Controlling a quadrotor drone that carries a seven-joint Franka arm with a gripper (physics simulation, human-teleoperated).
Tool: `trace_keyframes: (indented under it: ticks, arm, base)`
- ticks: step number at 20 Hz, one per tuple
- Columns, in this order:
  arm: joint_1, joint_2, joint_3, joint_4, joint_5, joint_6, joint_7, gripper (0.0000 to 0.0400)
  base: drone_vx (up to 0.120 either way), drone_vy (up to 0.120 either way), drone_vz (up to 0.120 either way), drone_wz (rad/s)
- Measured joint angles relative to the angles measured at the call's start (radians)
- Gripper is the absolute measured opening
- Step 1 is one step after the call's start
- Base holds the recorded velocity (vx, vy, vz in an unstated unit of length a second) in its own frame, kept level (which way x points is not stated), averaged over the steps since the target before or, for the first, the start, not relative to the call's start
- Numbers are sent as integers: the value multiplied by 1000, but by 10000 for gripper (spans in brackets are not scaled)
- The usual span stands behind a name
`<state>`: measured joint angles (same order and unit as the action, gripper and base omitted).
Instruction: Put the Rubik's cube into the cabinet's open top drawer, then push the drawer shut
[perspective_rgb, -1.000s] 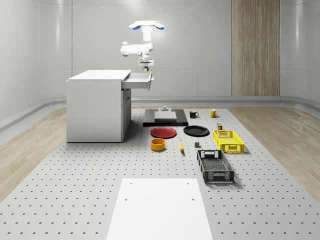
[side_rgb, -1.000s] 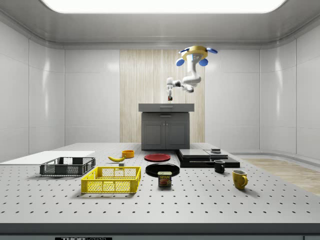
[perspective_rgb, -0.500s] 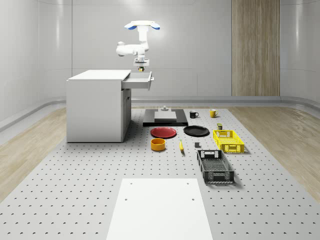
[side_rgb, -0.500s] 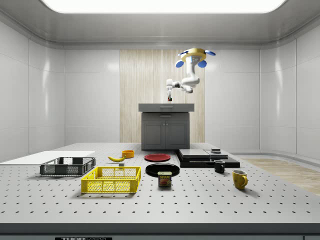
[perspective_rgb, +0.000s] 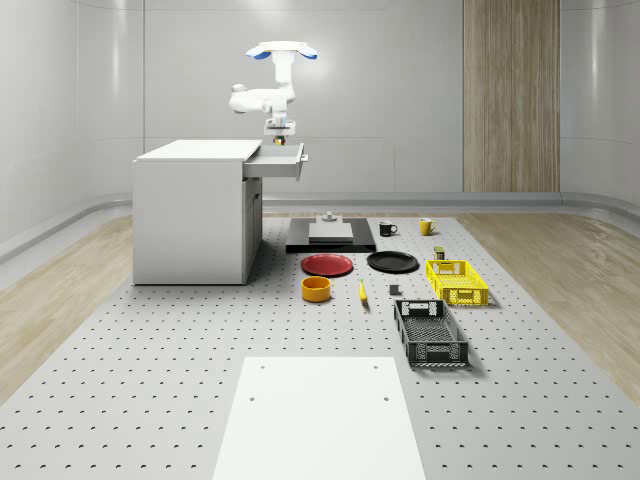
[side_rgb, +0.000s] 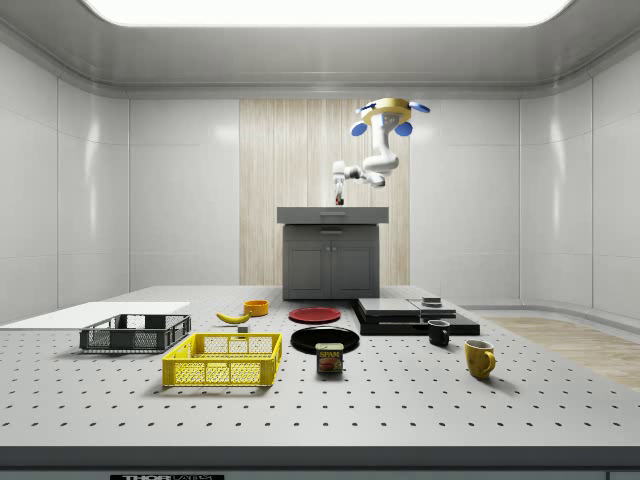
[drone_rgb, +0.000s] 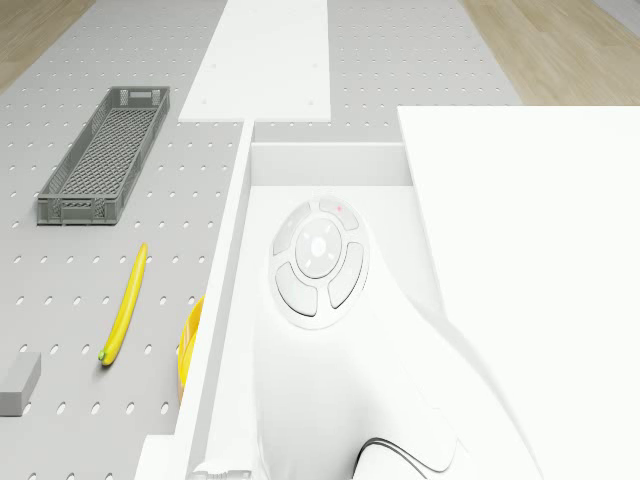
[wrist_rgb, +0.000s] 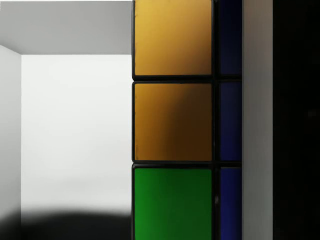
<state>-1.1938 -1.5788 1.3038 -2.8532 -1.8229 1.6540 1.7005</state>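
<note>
Fingers pinch the Rubik's cube (wrist_rgb: 172, 120), judging by the wrist view, where its orange and green tiles sit hard against a dark finger (wrist_rgb: 295, 120) with the white floor of the top drawer (wrist_rgb: 75, 130) beyond.

From the whole-scene view, the drone (perspective_rgb: 280, 52) hovers above the cabinet's (perspective_rgb: 190, 215) front edge, its arm bent down so the gripper (perspective_rgb: 279, 137) hangs just over the open top drawer (perspective_rgb: 280, 162). A small yellowish speck at the gripper is the cube, not yet set down.

From the side view, the drone (side_rgb: 388, 110) floats over the cabinet (side_rgb: 332, 258) towards the side view's right, the arm reaching to the gripper (side_rgb: 339, 201) just above the cabinet top.

From the drone view, the arm (drone_rgb: 320, 260) fills the drawer's (drone_rgb: 330, 165) opening, with a banana (drone_rgb: 125, 315) and a grey crate (drone_rgb: 100, 155) on the table below.

What could go wrong — a release from this height might let the cube bounce or catch the drawer's rim, and hover drift could carry the gripper past the drawer's front edge.

Hard to make out: the cube's clearance above the drawer floor, and the second finger, which is cut off in the wrist view.
</note>
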Motion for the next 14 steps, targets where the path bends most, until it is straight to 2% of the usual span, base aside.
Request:
trace_keyframes:
  ticks: [14]
  arm:
    - [-28,15,-145,44,-140,41,1,325]
  base:
    - [0,0,0,0]
